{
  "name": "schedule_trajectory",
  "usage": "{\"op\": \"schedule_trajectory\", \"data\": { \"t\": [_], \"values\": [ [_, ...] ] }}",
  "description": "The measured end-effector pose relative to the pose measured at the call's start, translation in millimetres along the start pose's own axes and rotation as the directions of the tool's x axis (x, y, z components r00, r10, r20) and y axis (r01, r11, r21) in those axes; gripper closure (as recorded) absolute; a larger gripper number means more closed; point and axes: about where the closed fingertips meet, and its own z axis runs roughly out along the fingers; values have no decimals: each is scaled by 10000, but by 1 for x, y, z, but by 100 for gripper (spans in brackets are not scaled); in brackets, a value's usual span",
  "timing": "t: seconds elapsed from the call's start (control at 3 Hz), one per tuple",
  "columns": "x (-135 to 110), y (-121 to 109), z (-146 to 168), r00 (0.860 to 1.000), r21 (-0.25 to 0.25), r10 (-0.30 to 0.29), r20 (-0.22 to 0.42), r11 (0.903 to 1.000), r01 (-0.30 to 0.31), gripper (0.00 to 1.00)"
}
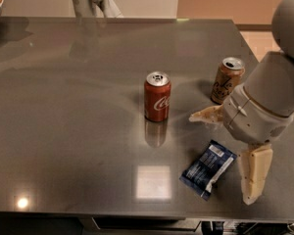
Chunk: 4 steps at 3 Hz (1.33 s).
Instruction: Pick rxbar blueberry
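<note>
Just beside spread pincer (pixel 220 158), rxbar blueberry (pixel 207 170), flat

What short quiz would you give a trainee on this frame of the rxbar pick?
1. True or false: the gripper is shut on the red cola can.
2. Where is the rxbar blueberry? A: flat on the table, near its front edge, beside the gripper. B: held in the air. C: leaning on the red cola can.
3. Which can stands farther to the picture's right, the red cola can or the tan can?
Key: 1 false; the gripper is open over the table's right front part and holds nothing. 2 A. 3 the tan can.
</note>
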Motion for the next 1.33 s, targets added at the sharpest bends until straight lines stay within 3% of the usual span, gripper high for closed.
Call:
{"op": "schedule_trajectory", "data": {
  "t": [0.67, 1.33],
  "values": [
    [10, 3, 21, 9994, -770, -323, 82, 9965, 329, 0],
    [3, 3, 34, 9950, -965, -968, 242, 9904, 987, 0]
  ]
}}
